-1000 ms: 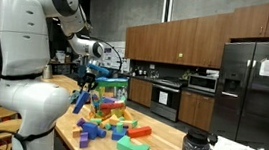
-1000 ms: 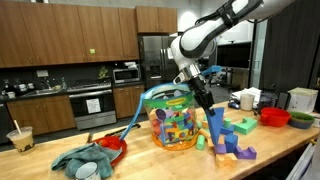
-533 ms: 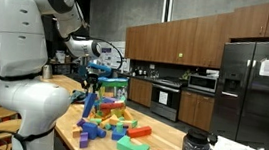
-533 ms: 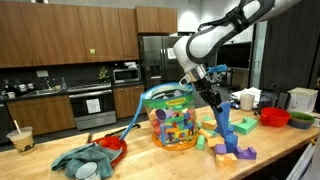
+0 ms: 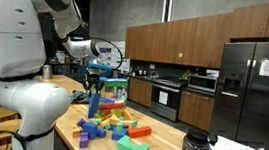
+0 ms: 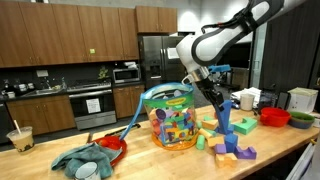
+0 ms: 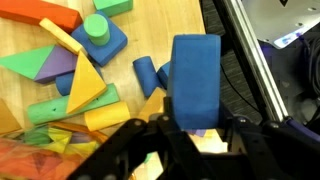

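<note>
Swung upright since a second ago: long blue block (image 6: 225,122) was tilted and now hangs near-vertical. Gripper (image 6: 212,92) is clamped on its top end, with the lower end by the loose blocks (image 6: 236,151) beside the clear tub (image 6: 172,120). I'd keep the block plumb, descend slowly and avoid the neighbours.

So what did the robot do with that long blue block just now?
The gripper kept hold of the long blue block and swung it from slanted to almost upright above the table. The tub of blocks and the loose blocks stayed put.
</note>
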### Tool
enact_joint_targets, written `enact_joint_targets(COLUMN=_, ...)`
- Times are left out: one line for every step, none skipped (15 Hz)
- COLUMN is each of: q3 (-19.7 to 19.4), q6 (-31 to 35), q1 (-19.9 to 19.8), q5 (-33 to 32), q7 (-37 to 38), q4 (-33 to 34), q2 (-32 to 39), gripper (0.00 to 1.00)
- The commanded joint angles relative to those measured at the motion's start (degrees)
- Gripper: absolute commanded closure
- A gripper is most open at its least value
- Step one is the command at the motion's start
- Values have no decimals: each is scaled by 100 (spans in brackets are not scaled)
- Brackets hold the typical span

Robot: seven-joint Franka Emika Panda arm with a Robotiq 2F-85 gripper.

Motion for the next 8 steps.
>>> enact_joint_targets(q3=-66, q6=251, q1=37, q5=-377, q7=182, q4=-209, q2=-208, gripper=29)
enact_joint_targets(q3=-72, q6=286, q1=34, q5=-465, q7=199, q4=-207, q2=-194, gripper=23)
enact_joint_targets(q3=-79, q6=322, q1=32, q5=-541, q7=204, q4=-206, q2=-187, gripper=18)
enact_joint_targets(q3=-85, q6=354, q1=30, q5=-608, q7=213, q4=-201, q2=-178, gripper=10)
enact_joint_targets(q3=-96, q6=392, q1=26, q5=-675, q7=212, q4=-201, q2=-175, gripper=4)
enact_joint_targets(q3=-106, q6=418, q1=20, q5=-745, q7=211, q4=-186, q2=-167, gripper=0)
enact_joint_targets(q3=-116, q6=435, q1=15, q5=-810, q7=213, q4=-169, q2=-157, gripper=0)
enact_joint_targets(q3=-129, q6=458, q1=10, q5=-864, q7=209, q4=-154, q2=-150, gripper=0)
